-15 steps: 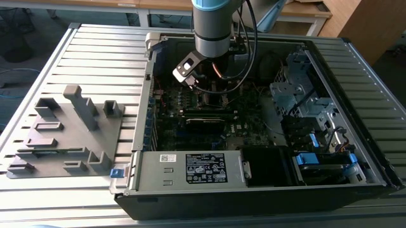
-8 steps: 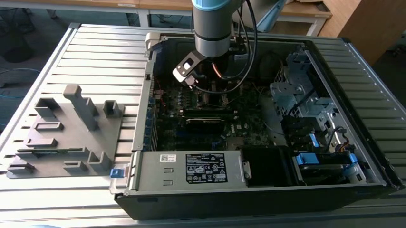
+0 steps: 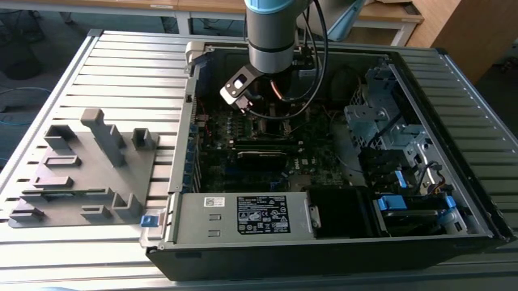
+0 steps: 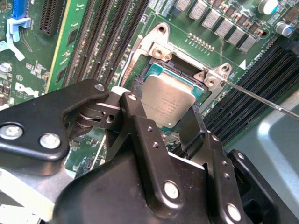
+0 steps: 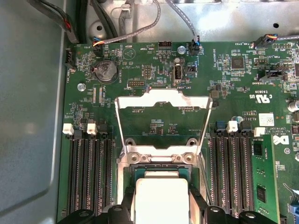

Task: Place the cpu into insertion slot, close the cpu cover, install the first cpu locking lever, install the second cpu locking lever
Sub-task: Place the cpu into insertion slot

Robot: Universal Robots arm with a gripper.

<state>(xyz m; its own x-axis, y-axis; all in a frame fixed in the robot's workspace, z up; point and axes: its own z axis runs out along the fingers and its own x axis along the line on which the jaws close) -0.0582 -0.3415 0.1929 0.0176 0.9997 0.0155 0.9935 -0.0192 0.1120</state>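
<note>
The gripper [image 4: 162, 119] is clamped on the cpu [image 4: 167, 98], holding it at the slot [image 4: 180, 67]; whether it is seated I cannot tell. The cover [image 5: 163, 97] lies swung open beyond the slot

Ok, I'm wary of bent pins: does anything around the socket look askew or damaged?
Nothing stands out. The black gripper holds the flat silver-grey square cpu at the black, metal-rimmed insertion slot, edges roughly parallel. The thin silvery windowed cpu cover is swung open over the green board. I cannot see under the chip.
</note>
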